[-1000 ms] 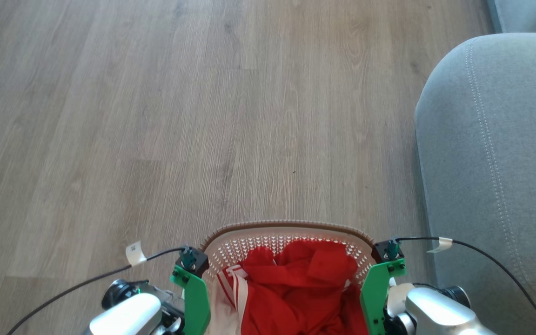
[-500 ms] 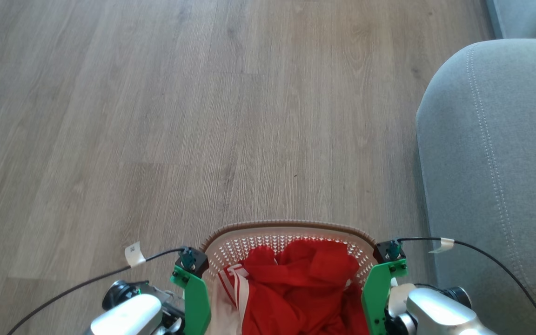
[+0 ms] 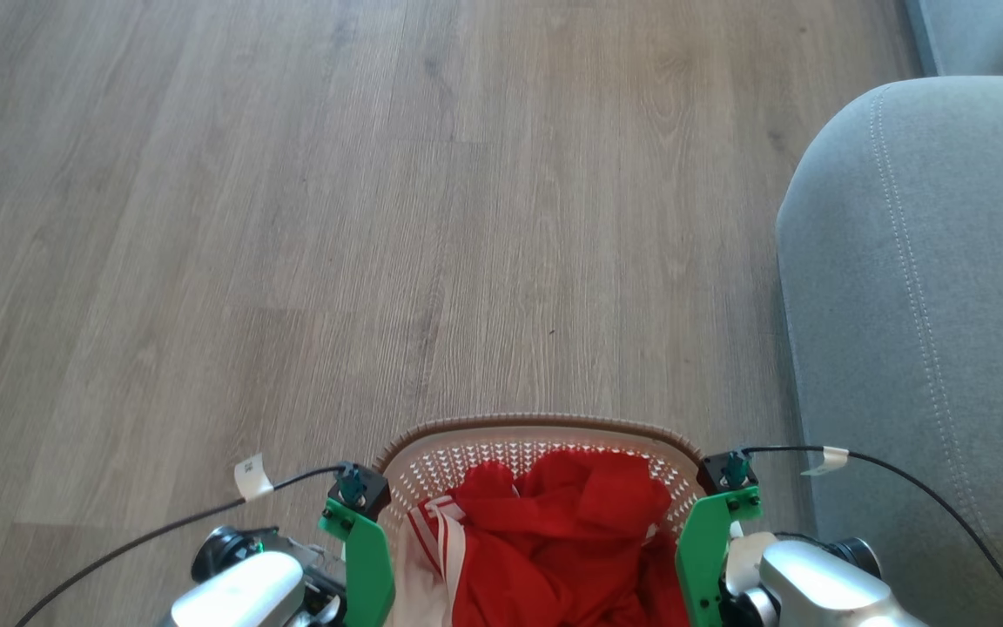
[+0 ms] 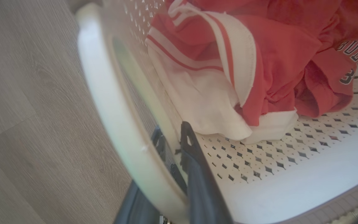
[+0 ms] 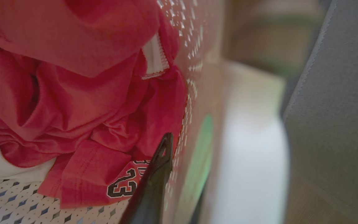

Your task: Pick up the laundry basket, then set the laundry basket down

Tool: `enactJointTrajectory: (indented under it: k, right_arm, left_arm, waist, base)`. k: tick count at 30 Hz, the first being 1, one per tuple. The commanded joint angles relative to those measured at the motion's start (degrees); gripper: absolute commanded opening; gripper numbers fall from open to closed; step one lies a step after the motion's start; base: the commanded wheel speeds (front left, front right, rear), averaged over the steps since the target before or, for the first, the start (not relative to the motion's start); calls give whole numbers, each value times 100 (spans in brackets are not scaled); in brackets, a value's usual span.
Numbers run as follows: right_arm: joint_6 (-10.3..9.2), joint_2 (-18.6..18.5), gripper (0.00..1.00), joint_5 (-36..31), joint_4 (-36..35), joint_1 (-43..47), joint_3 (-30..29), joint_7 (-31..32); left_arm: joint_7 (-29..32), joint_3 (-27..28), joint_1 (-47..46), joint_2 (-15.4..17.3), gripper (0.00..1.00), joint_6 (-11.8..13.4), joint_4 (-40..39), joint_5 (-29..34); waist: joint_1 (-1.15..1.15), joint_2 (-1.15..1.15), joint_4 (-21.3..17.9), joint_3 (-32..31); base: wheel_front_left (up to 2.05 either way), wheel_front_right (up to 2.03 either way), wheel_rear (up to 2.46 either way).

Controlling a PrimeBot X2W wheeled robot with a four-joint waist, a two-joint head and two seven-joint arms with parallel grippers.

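Here, one laundry basket (image 3: 536,433), its two side walls pinched by the left claw (image 4: 171,137) and right claw (image 5: 182,161)

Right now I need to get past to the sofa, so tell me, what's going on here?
The robot has the laundry basket between its arms. The left gripper is shut on its left wall, one finger inside, one outside; the right gripper grips the right wall likewise. A red jersey and a white red-striped garment lie inside. A grey sofa arm stands close on the robot's right. Whether the basket is off the wood floor, I cannot tell.
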Motion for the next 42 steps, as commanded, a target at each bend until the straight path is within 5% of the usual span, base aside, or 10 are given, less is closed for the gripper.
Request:
enactJointTrajectory:
  k: [1,29,42]
  right_arm:
    - [50,178,0,-74,-216,-200,191,-124]
    - [50,178,0,0,-181,-256,293,-172]
    - [50,178,0,-59,-48,-539,282,-293]
  left_arm:
    - [-36,-1,-164,-133,0,-156,-259,87]
    - [-94,-3,-180,-165,0,-156,-150,100]
    - [-256,11,-389,-281,0,-114,48,169]
  waist:
    - [0,0,2,-5]
    - [0,0,20,29]
    - [0,0,20,667]
  base:
    - [0,0,0]
    - [0,0,0]
    - [0,0,0]
